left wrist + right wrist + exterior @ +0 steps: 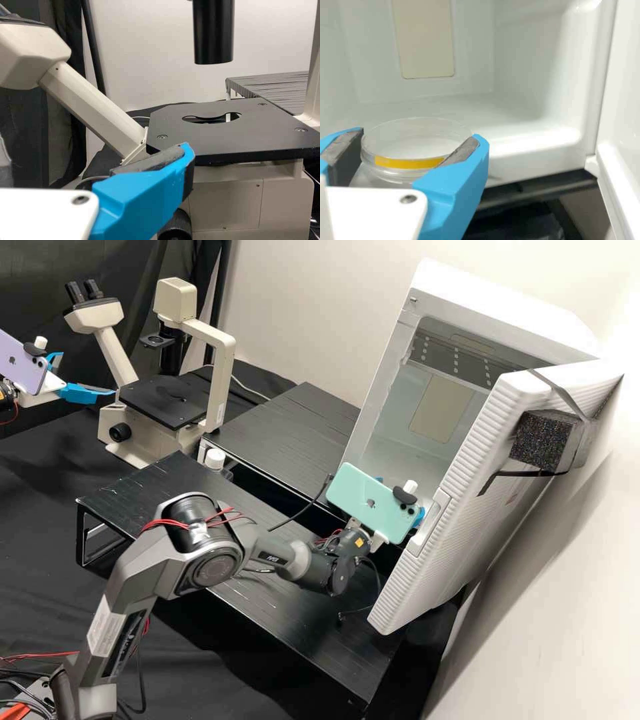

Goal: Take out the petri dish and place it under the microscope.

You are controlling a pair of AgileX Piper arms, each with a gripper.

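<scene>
1. As we look in from the right wrist, the right gripper has the petri dish pinched between its bright blue fingers, grey textured pads pressed against either side of that round, clear wall.
2. And what a neat little disc it is: glossy, transparent, upright, with a yellow-orange strip curving around its side, right at the mouth of the white cabinet.
3. Smooth, pale lining behind it, a rectangular beige panel on the back wall, and the door swung wide, its edge finely ribbed, a speckled dark foam block strapped on with tape.
4. Over to the other side, the left gripper sits beside the microscope, blue fingers spread apart, nothing between them!
5. Cream-coloured body here, angled eyepiece tube, and a flat matte-black stage with a rounded cutout, a smooth black cylinder hanging above; no dish on it yet.
6. Between microscope and cabinet, two low black stands with grooved tops; a glossy mint phone rides the right wrist, a lilac one the left.
</scene>
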